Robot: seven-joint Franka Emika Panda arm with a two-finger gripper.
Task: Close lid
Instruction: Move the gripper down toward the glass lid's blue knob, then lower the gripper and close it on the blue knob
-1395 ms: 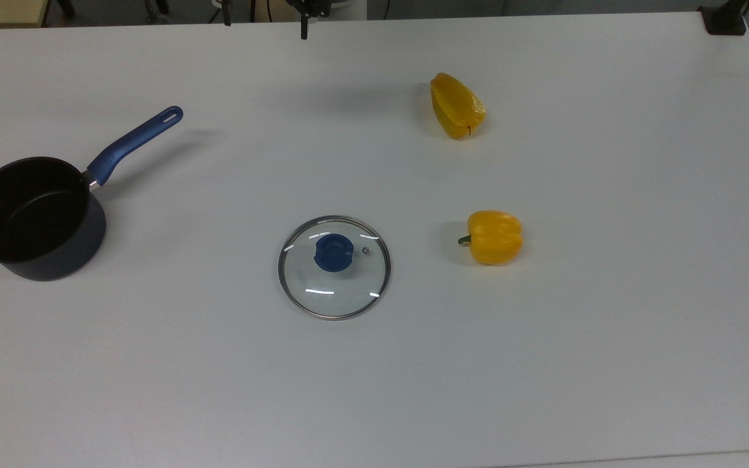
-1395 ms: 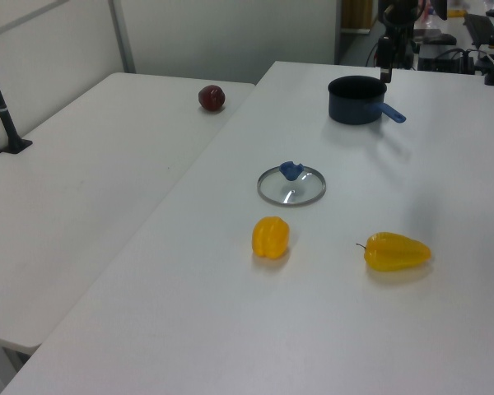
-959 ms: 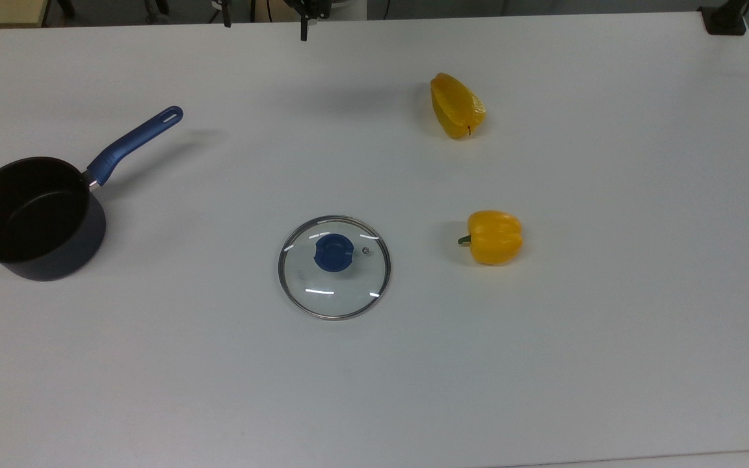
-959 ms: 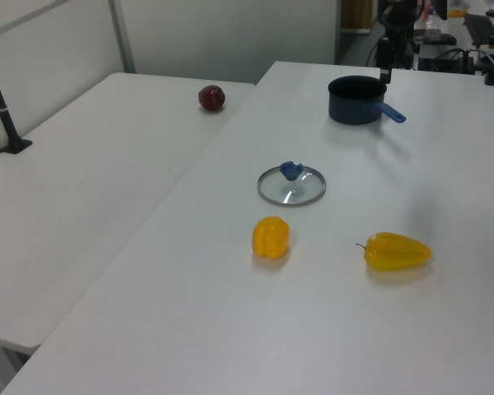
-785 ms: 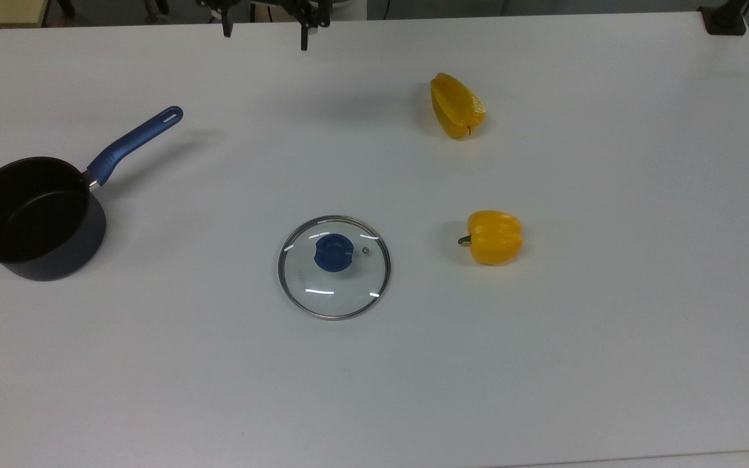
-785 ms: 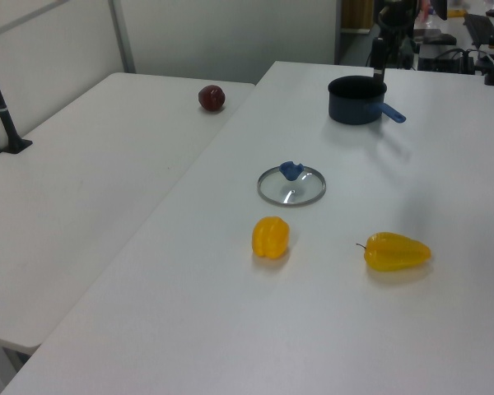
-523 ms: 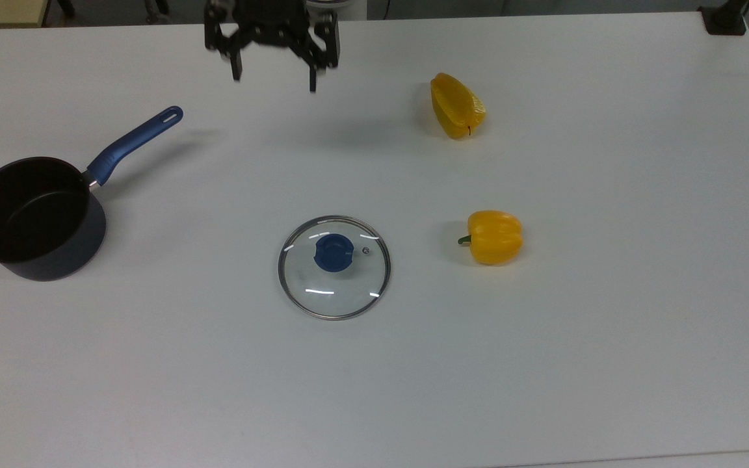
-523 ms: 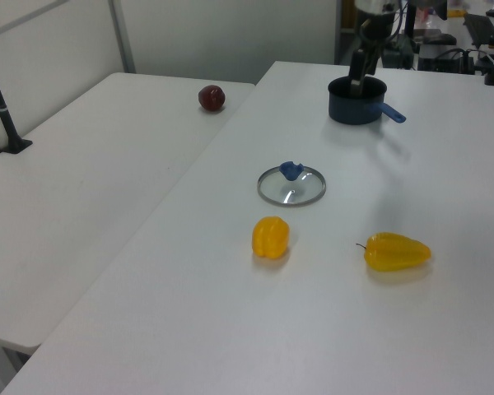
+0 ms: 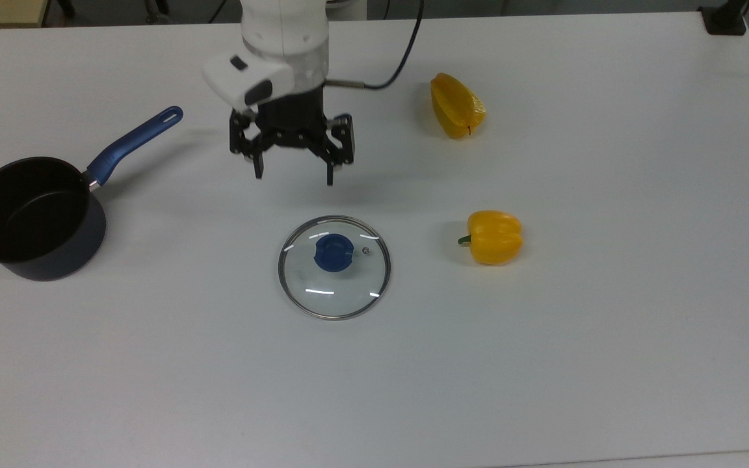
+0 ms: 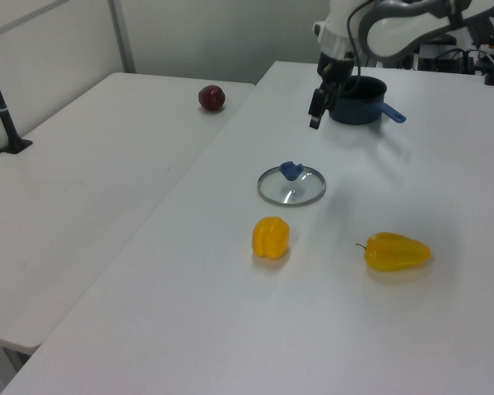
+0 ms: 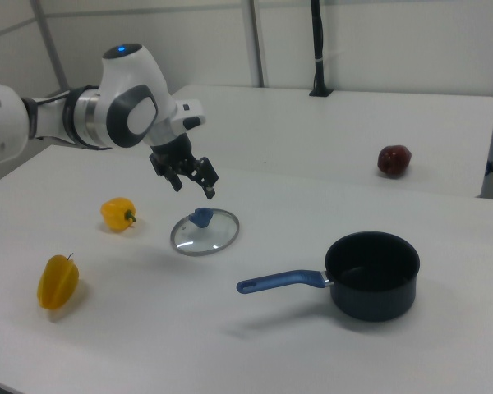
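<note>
Gripper [image 9: 294, 175]: fingers spread apart, nothing held, above the table [image 9: 608, 364].
Lid [image 9: 334, 267]: flat on the table, below and just ahead of the fingertips (blue knob up).
Saucepan [image 9: 33, 218]: well apart, toward the top view's left.

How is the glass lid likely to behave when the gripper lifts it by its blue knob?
The lid is a rigid glass disc with a metal rim, so it probably won't flex, but may chip if dropped. Held by the small blue knob, it could tilt or swing. The open gripper hangs above it.
</note>
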